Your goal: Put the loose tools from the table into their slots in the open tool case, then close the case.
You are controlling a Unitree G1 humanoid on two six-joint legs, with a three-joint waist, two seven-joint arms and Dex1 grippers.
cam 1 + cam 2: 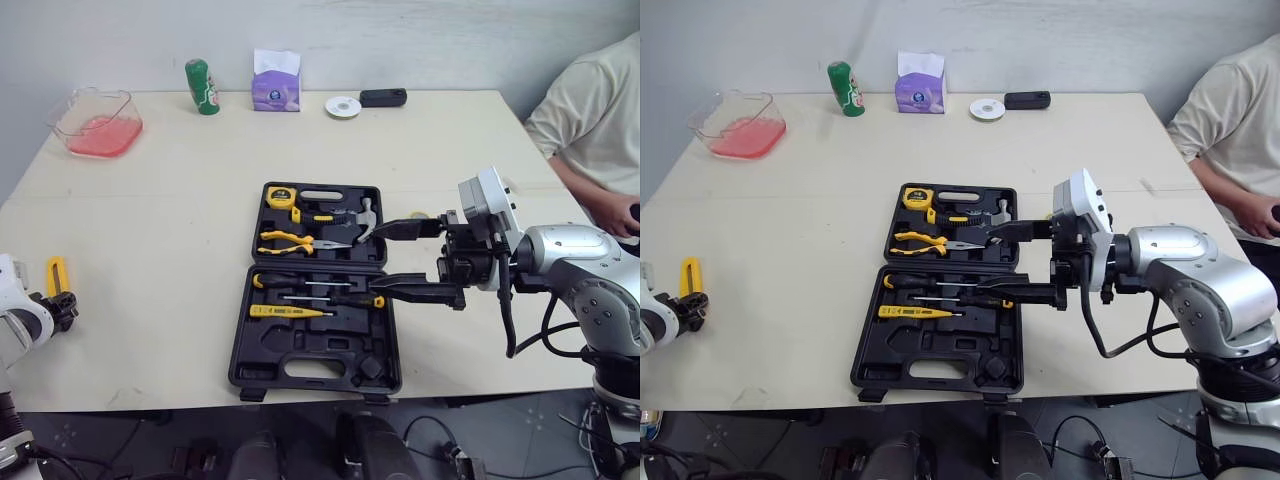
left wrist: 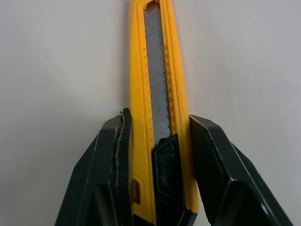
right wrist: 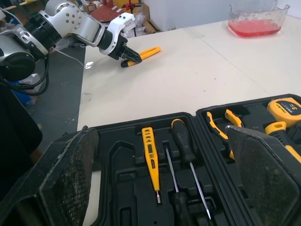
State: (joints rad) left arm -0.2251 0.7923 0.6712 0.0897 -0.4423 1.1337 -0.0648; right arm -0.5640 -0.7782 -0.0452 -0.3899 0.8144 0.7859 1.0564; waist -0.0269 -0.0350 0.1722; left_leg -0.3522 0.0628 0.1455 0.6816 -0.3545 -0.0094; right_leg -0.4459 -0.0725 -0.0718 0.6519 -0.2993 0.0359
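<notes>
Yellow knife (image 2: 157,94) sat pinched in your left gripper (image 2: 157,123), whose two black fingers were closed snug on its long sides. It was way out by the left edge of the table (image 1: 170,230), well apart from the open tool case (image 1: 315,372) in the middle. Your right gripper (image 1: 378,260) hung over the right side of the case, fingers spread wide with nothing in them.

To do this step well, you needed to carry the knife flat across to the case. Then you had to line it up with a long empty slot in the near half and let go only once it lay in. Its grey blade showed, so a tight hold mattered.

The way in from the left was bare table. Your right arm crowded the case, so pulling it back first looked wise. A person (image 1: 590,100) sat close on the right.
</notes>
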